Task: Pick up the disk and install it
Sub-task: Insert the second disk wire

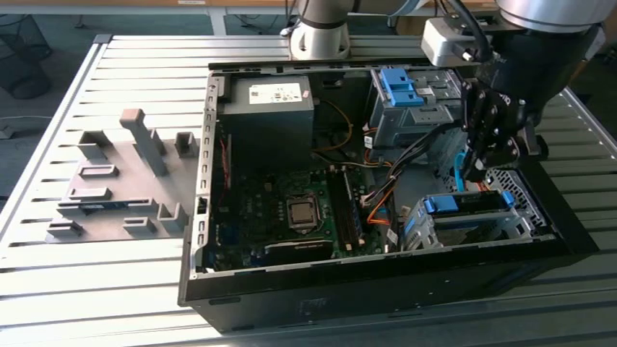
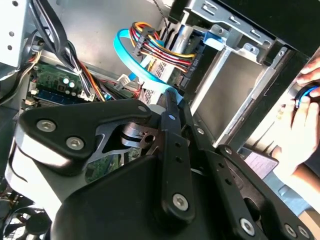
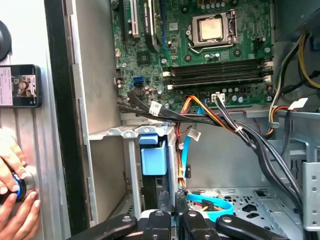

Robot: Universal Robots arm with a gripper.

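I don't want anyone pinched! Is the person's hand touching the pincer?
Apart. In the first wrist view the hand rests outside the computer case wall, while the pincer is inside.

Robotics lab or test workshop: open PC case (image 1: 386,289) on slatted metal bench (image 1: 115,289), grey fixture plate (image 1: 121,188) alongside, arm base (image 1: 318,32) bolted at bench edge.

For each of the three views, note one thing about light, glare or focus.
Exterior view: daylight glares off the slatted table, while the computer case interior stays dim. Second wrist view: the pincer looms dark in the foreground, and a hand at the edge is overexposed. First wrist view: even light, the motherboard is sharp.
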